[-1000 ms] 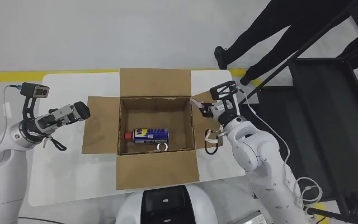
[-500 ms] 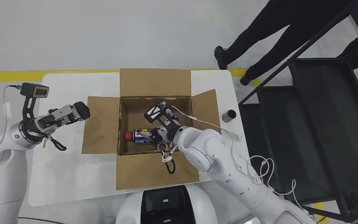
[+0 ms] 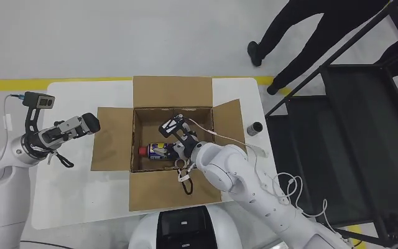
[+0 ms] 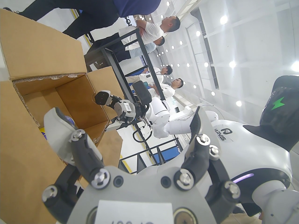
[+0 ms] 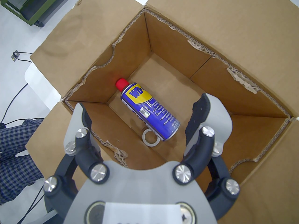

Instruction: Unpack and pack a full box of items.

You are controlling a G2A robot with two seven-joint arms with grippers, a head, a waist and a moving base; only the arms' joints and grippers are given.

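An open cardboard box (image 3: 172, 91) stands mid-table with its four flaps spread out. On its floor lies a blue and yellow spray can (image 5: 149, 110) with a red cap, also seen from above (image 3: 160, 149). A white tape roll (image 5: 150, 138) rests against the can's base. My right gripper (image 5: 142, 104) hangs over the box opening (image 3: 177, 138), above the can, open and holding nothing. My left gripper (image 3: 92, 123) is held above the table left of the box's left flap, open and holding nothing (image 4: 126, 117).
A small dark cylinder (image 3: 253, 129) stands on the white table (image 3: 74, 193) just right of the box's right flap. A black metal rack (image 3: 348, 112) stands close beyond the table's right edge. Bare table lies in front of and behind the left arm.
My right arm swung from the table's right edge, where the dark cylinder now stands, to over the box. The left arm has kept still.
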